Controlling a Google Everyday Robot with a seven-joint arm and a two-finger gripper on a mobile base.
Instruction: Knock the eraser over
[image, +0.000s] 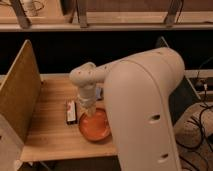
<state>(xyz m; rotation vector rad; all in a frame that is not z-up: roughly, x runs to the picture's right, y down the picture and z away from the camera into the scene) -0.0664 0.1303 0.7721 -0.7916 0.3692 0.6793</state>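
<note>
The eraser (71, 111), a small black block with white marks, is on the wooden table (47, 135), just left of the orange plate (95, 126). It looks to be lying with its long side pointing away from me. My gripper (89, 109) hangs down from the white wrist (86, 80), right beside the eraser on its right and over the plate's back rim. A small bluish block (100, 93) peeks out behind the wrist. The white-and-tan carton is hidden.
My big white arm (142, 105) covers the right half of the table. A tan side panel (19, 92) walls the left, a dark panel (162, 42) the right. Cables (200, 125) lie on the floor at right.
</note>
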